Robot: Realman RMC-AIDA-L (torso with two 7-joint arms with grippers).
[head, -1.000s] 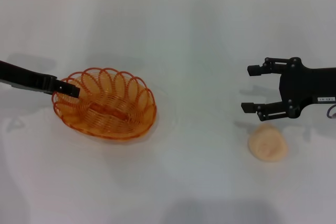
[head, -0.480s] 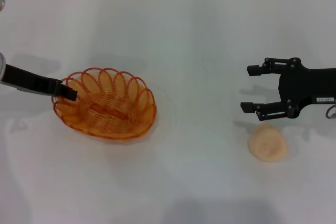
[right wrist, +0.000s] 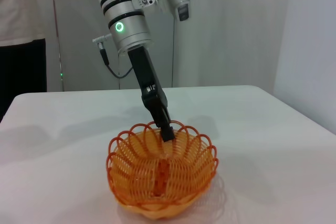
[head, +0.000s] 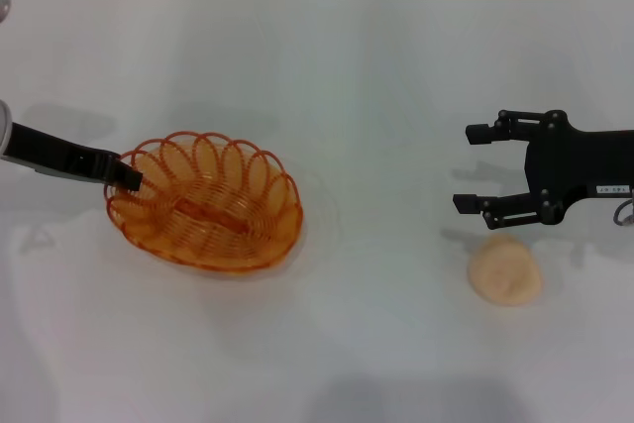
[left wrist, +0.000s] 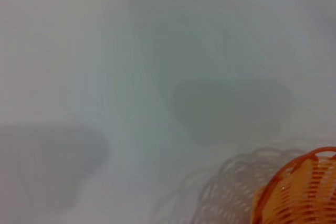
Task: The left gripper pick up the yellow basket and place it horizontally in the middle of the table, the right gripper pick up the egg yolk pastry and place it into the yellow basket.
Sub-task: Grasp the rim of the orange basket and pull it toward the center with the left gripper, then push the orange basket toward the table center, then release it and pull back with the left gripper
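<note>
The yellow basket sits left of the middle of the white table. It also shows in the right wrist view and at the edge of the left wrist view. My left gripper is at the basket's left rim, its fingers closed together on the rim loops. The egg yolk pastry lies on the table at the right. My right gripper is open and empty, just beyond the pastry and not touching it.
The table's far edge meets a pale wall at the top of the head view. A person in a pale top and dark trousers stands beyond the table's far left side in the right wrist view.
The basket has shifted a little to the right and turned slightly. The left gripper's tip has drawn back slightly to the left at the rim. The right gripper and pastry have not moved.
</note>
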